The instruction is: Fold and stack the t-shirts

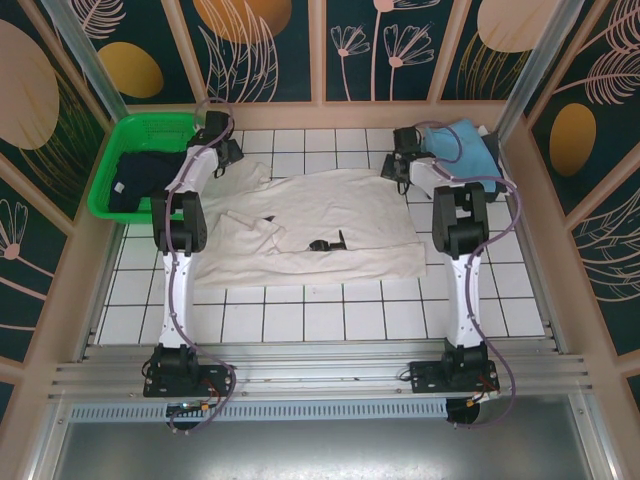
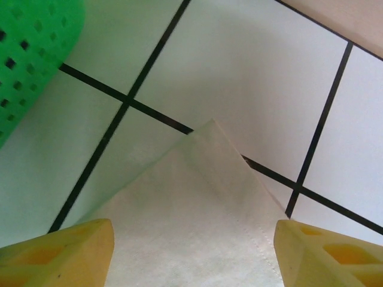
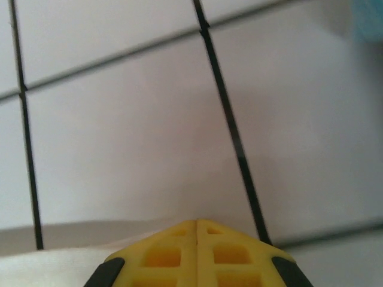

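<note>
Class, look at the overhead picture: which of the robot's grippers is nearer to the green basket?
Left. The left gripper hangs right beside the basket, over the white shirt's corner; the right gripper is far off on the other side, by the blue shirt.

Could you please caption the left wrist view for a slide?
Open left end effector framing a corner of the cream-white t-shirt, green basket nearby.
</note>
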